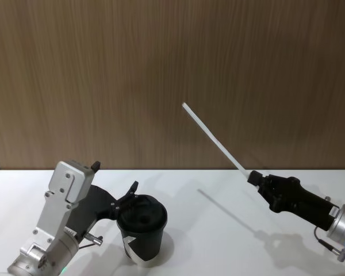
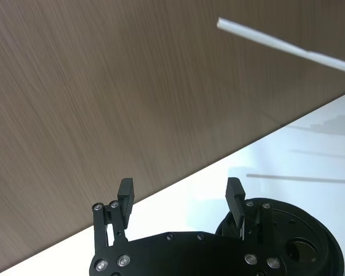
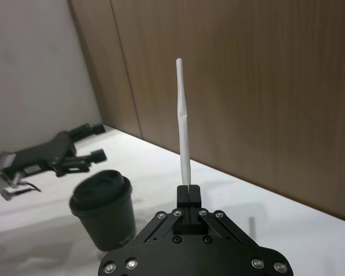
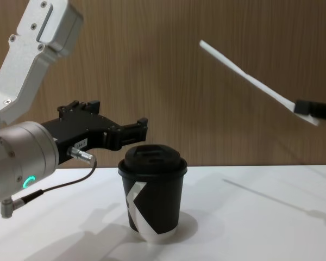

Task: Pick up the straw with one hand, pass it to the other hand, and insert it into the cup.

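The straw (image 1: 213, 137) is a thin, straight white tube, pinched flatter where the right gripper (image 1: 252, 176) clamps its lower end. That gripper's black fingers are closed tight on it. It hangs in the air over the right side of the tabletop (image 1: 218, 230), with the straw slanting up and to the left against the wood-grain wall (image 1: 161, 69). In the right wrist view the straw (image 3: 184, 138) rises straight out from between the closed fingers.

The cup (image 1: 141, 230) stands upright on the smooth white tabletop at front left, well apart from the straw. It is black paper, tapering to a white base rim, with a white angular band on its side (image 4: 152, 196). A black plastic lid (image 4: 152, 157) with a raised rim and a sunken centre closes it and hides the inside.

The left gripper (image 1: 116, 177) is matte black with screw heads on its frame, on a silver cylindrical wrist. It sits just behind the cup at lid height, with its fingers spread wide and nothing between them. One finger (image 2: 234, 195) is very near the lid's edge, perhaps touching it, though I can't be sure.
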Motion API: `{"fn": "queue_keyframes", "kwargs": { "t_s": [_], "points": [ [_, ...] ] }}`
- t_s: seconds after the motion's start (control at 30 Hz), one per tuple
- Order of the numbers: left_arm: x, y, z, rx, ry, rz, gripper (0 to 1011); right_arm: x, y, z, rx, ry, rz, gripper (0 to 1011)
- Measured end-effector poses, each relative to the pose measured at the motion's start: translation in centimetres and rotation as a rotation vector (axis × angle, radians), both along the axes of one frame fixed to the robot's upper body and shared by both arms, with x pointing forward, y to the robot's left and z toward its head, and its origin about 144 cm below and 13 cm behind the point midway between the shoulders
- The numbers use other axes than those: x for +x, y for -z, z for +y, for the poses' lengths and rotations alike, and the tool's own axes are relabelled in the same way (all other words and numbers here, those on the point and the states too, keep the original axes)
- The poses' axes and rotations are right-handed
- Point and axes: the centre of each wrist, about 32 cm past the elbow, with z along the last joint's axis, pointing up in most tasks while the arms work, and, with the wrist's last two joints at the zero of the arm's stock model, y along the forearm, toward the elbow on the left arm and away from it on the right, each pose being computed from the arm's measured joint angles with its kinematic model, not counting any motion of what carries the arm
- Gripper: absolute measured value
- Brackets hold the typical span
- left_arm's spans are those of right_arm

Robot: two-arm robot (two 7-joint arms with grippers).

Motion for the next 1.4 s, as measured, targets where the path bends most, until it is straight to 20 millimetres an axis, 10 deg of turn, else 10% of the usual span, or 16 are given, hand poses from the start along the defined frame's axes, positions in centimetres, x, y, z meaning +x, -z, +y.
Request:
{"fn": "queue_keyframes", "kwargs": {
  "t_s": [1.4],
  "points": [
    [0.0, 0.0, 0.0, 0.0, 0.0, 0.0, 1003, -0.7, -1.3, 8.1, 0.288, -0.423, 0.03, 2]
  ]
}}
